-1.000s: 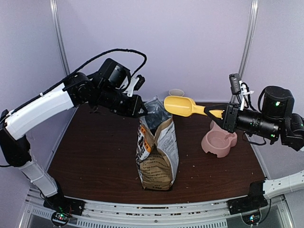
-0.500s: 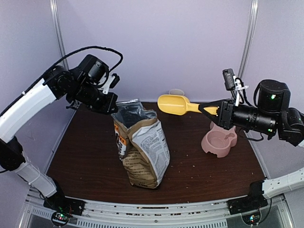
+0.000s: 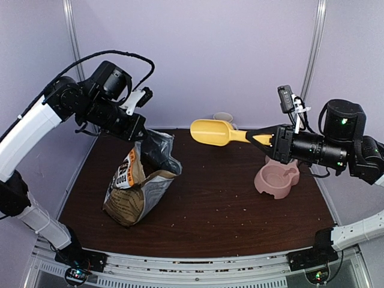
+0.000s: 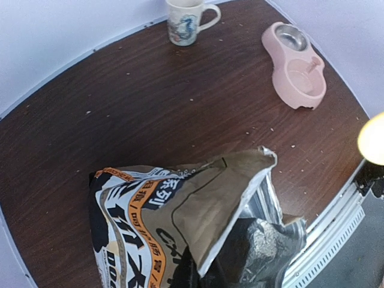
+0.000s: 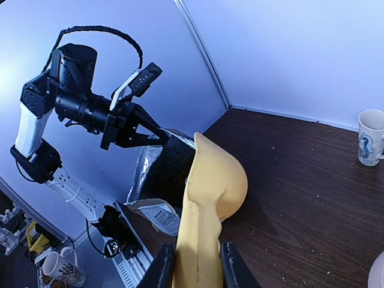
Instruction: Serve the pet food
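The kraft-brown pet food bag (image 3: 137,183) leans over to the right on the dark table, its foil-lined mouth open toward the right. My left gripper (image 3: 141,129) is shut on the bag's upper rim (image 5: 174,139). The pet food itself is hidden inside the dark bag (image 4: 162,216). My right gripper (image 3: 270,139) is shut on the handle of the yellow scoop (image 3: 211,132), which hangs in the air right of the bag's mouth, bowl pointing left. In the right wrist view the scoop (image 5: 211,198) sits between my fingers (image 5: 163,268), and it looks empty. The pink double bowl (image 3: 277,178) stands under my right arm.
A white mug (image 4: 185,21) stands at the table's back edge, behind the scoop (image 5: 372,137). The pink bowl (image 4: 297,66) is at the right side of the table. Loose crumbs dot the tabletop (image 3: 240,210). Purple walls close in the back and sides.
My left gripper has pulled the bag's top leftward, dragging the bag across the table and tipping it from upright to a lean. The scoop has drifted slightly left.
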Robot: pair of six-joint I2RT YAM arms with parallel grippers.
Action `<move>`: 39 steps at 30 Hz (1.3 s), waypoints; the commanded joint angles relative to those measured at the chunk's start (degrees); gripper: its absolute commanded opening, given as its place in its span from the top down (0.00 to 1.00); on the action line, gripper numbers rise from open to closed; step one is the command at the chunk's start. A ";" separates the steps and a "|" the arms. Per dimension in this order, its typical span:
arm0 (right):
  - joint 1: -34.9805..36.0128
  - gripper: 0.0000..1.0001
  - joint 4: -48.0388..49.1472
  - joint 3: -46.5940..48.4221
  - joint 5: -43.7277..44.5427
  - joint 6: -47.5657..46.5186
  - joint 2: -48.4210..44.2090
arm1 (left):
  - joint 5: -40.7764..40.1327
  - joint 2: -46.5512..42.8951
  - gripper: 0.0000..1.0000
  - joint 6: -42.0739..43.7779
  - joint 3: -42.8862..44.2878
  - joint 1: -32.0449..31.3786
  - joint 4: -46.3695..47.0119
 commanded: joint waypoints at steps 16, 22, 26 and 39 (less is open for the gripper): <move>9.37 0.85 -17.00 10.70 8.22 8.18 16.76 | 5.47 3.59 1.00 -0.80 -1.19 -13.60 23.67; 11.49 0.85 -37.05 23.56 21.16 16.09 27.69 | 2.30 4.81 1.00 -2.74 -1.76 -16.98 26.07; 11.53 0.84 -44.40 25.32 26.20 20.97 30.37 | 2.35 4.78 1.00 -4.03 -3.22 -18.45 29.22; 8.63 0.85 -27.74 13.90 15.89 19.25 43.46 | 1.58 3.61 1.00 -7.71 -14.59 -18.79 38.24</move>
